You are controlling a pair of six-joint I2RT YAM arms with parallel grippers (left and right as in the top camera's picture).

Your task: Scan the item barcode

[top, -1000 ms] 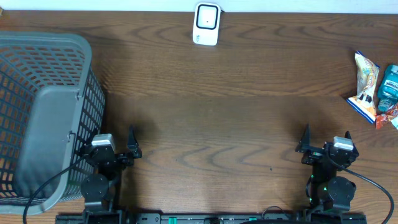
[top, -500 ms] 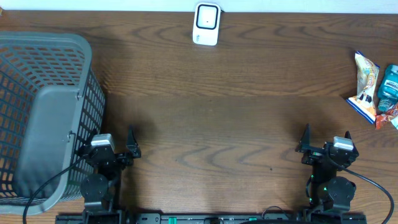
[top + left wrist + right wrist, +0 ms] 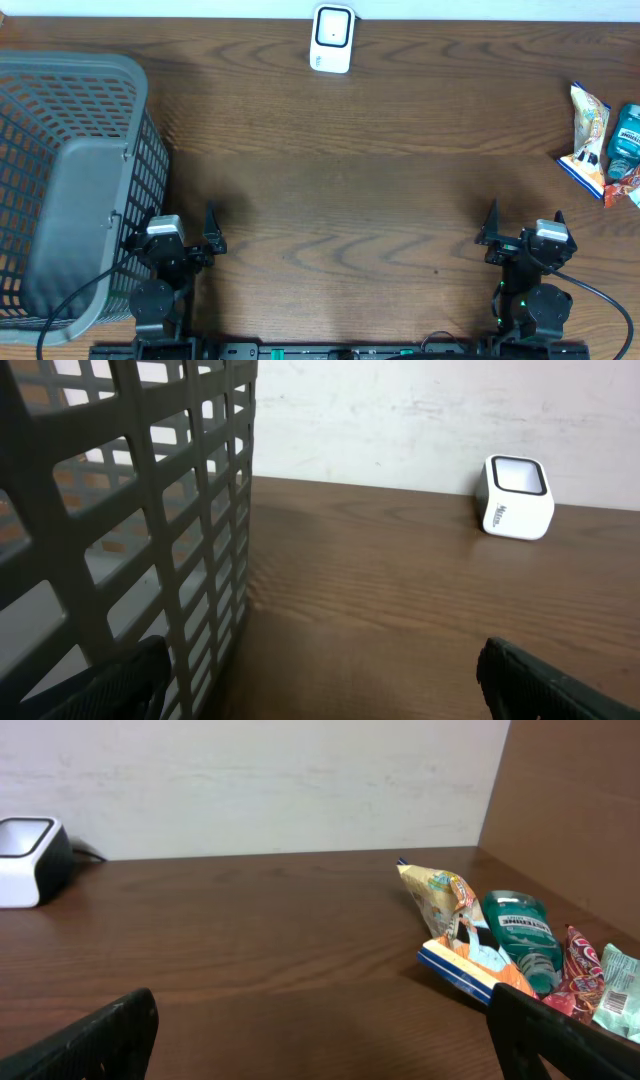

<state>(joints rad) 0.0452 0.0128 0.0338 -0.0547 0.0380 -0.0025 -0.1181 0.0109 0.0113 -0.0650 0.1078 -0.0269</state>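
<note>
The white barcode scanner [image 3: 332,38] stands at the table's far edge, also in the left wrist view [image 3: 518,498] and the right wrist view [image 3: 28,860]. The items lie in a pile at the right edge: a snack bag [image 3: 587,130], a teal bottle [image 3: 625,135] and a red packet [image 3: 626,187]. The right wrist view shows the snack bag [image 3: 445,900] and teal bottle [image 3: 522,935] ahead on the right. My left gripper [image 3: 170,228] and right gripper [image 3: 524,222] rest near the front edge, both open and empty, the right one close to the items.
A large grey mesh basket [image 3: 70,62] fills the left side, its wall [image 3: 150,510] close beside my left gripper [image 3: 320,660]. A brown board rises behind the items on the right. Bare wood lies between my right gripper [image 3: 325,1035] and the pile.
</note>
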